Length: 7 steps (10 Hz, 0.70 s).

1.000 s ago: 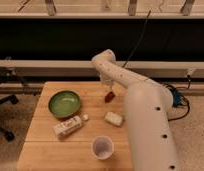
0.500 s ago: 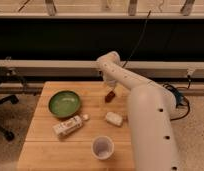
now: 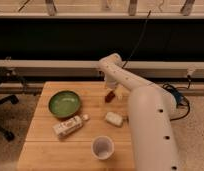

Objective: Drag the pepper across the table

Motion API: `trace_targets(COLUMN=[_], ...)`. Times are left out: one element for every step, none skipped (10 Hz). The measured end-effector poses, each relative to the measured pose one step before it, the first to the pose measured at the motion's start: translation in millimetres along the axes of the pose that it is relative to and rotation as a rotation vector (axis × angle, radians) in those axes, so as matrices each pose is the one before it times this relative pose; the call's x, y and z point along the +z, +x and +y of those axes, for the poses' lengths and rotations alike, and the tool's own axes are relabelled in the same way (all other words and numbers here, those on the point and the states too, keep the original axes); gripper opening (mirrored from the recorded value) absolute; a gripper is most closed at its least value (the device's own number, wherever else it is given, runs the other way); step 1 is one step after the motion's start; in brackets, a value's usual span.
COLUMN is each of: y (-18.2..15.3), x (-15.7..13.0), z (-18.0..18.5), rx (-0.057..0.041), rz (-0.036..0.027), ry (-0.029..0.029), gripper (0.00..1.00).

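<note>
Just right of frame centre, the gripper (image 3: 111, 92) is lowered onto the pepper (image 3: 109, 97) near the table's (image 3: 40, 135) far edge, presumably to grasp it for dragging; green bowl (image 3: 64, 103) lies left.

White arm reaches in from lower right of frame. Hand (image 3: 110, 89) sits at upper centre of the wooden surface (image 3: 40, 140), directly over the dark red pepper (image 3: 110, 96). Green bowl (image 3: 64, 103) left of it. Below: lying bottle (image 3: 69, 125), white block (image 3: 114, 118), cup (image 3: 102, 147).
</note>
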Motion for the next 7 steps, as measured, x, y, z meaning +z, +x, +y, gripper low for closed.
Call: trace_targets(y=[0.31,-0.1,-0.21,0.22,0.06,-0.38,-0.07], x=[2.93,2.38,1.72,2.06,1.12,1.1,0.81], z=[1.7,0.84,0.26,0.91,0.73,0.36,0.86], rx=[0.00067,-0.00015,-0.00167,-0.00131,-0.00057,-0.00074,0.00005], rz=[-0.00523,-0.00587,-0.00447,-0.00626,-0.0031,-0.00368,-0.00433], ry=[-0.00383,-0.00318,-0.00224,-0.0028,-0.00253,-0.00186,-0.00205], gripper=[0.76,0.72,0.65,0.52,0.44,0.36,0.24])
